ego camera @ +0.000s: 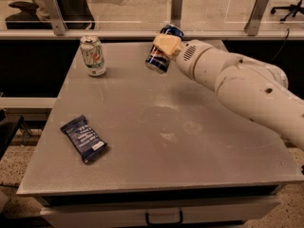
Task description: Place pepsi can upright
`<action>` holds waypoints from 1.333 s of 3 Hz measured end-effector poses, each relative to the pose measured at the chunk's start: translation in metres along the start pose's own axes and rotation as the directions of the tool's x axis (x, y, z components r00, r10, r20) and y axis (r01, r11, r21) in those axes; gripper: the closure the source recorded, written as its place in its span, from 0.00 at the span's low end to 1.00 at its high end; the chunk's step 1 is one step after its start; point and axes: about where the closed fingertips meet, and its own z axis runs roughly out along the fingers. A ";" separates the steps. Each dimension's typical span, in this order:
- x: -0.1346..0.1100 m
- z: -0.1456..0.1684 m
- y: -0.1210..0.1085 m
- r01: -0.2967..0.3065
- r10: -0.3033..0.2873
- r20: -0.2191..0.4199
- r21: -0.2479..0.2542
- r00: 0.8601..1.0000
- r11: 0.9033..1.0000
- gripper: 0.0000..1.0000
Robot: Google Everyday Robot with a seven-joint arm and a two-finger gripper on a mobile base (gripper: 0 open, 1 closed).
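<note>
Grey table [190, 151], with the white robot arm [237, 84] reaching over its far half. The pepsi can [156, 61] hangs tilted above the surface, well right of the upright white and green can [92, 56], pinched in the gripper [164, 46]. Advice: level the wrist until the can's axis is vertical, lower onto bare table, and release only once the base sits flat.

My feed is dim, warm and slightly soft. Brightest is the floor [213, 4] at 12 o'clock; the table [190, 151] has a dull central sheen. The gripper [164, 46], at 12 o'clock, clamps the pepsi can [156, 61], whose blue reads dark.
</note>
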 end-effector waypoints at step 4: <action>-0.005 0.008 -0.001 0.371 -0.372 0.007 0.085 0.928 0.925 1.00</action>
